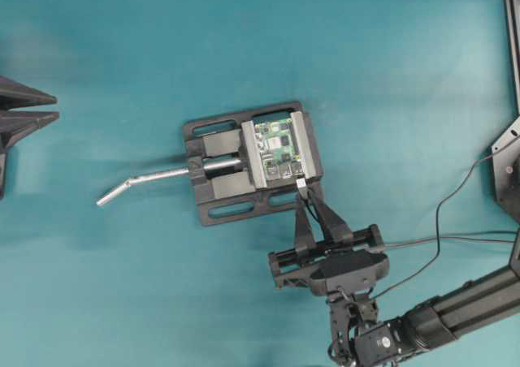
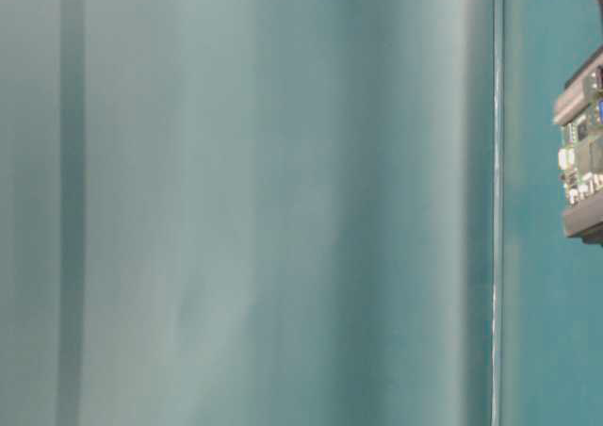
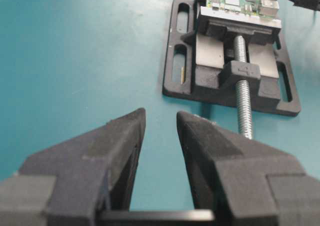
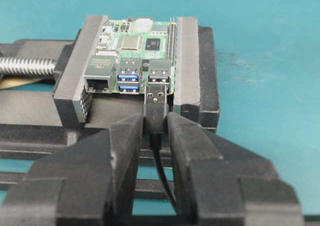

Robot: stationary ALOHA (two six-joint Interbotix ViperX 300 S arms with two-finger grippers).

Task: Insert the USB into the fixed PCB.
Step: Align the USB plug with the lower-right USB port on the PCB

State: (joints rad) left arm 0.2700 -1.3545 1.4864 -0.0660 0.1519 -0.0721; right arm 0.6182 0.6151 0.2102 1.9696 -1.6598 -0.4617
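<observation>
Over at the far left of the overhead shot, the left gripper (image 1: 28, 111) was parked at the table's edge, well away from everything. Its wrist cam showed the two black fingers (image 3: 117, 151) spread apart with only teal tabletop (image 1: 122, 58) between them, so partly open and holding nothing.

Moving right, the silver handle (image 1: 142, 180) stuck out to the left of the black vise (image 1: 219, 168), bent down at its outer end. The vise sat mid-table with the fixed PCB (image 1: 278, 148) clamped flat between its jaw plates. It's a green board with a silver chip, an ethernet port and stacked USB ports along the edge facing the right arm.

Just below and right of that was the right gripper (image 1: 305, 190), closed down on the USB (image 4: 156, 106), pinching the black plug body between its fingertips with the silver tip poking forward. In the right wrist cam, the tip sat right at the front of the right-hand port stack; I couldn't tell if it was touching or in at all. The thin black cable (image 4: 162, 171) trailed back between the fingers.

The table-level cam was mostly blur, with just a sliver of the board at its right edge.
</observation>
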